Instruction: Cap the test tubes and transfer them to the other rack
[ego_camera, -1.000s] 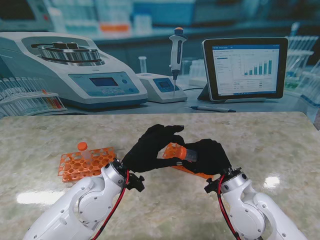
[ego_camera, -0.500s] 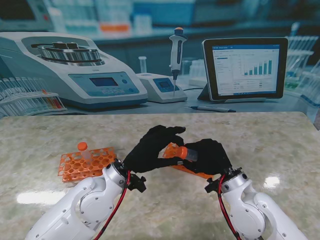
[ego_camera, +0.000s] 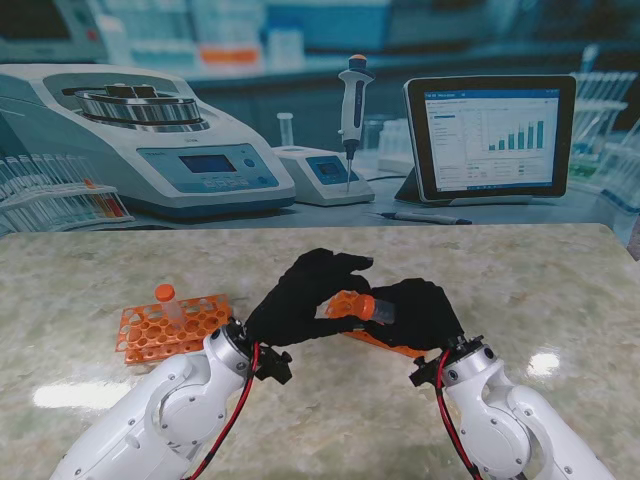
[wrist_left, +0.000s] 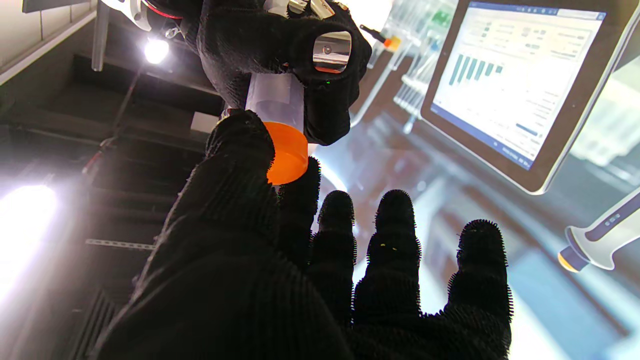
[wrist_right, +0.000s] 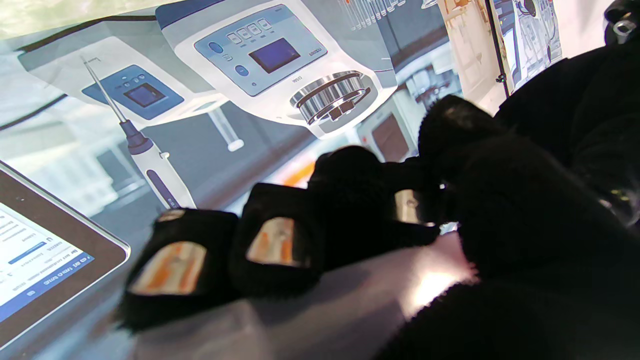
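Marble table, backdrop of printed lab instruments.

Both hands, the left hand and the right hand, wear black knitted gloves. The cap is bright orange on a clear, frosted-looking tube. The left rack is orange, as is the right rack, mostly hidden. The table is pale green-beige marble, veined. The arms are white with red cables.

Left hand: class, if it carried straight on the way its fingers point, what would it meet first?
Most likely the right hand: the left hand points across at it, its thumb and a finger already on the orange cap of the test tube held there.
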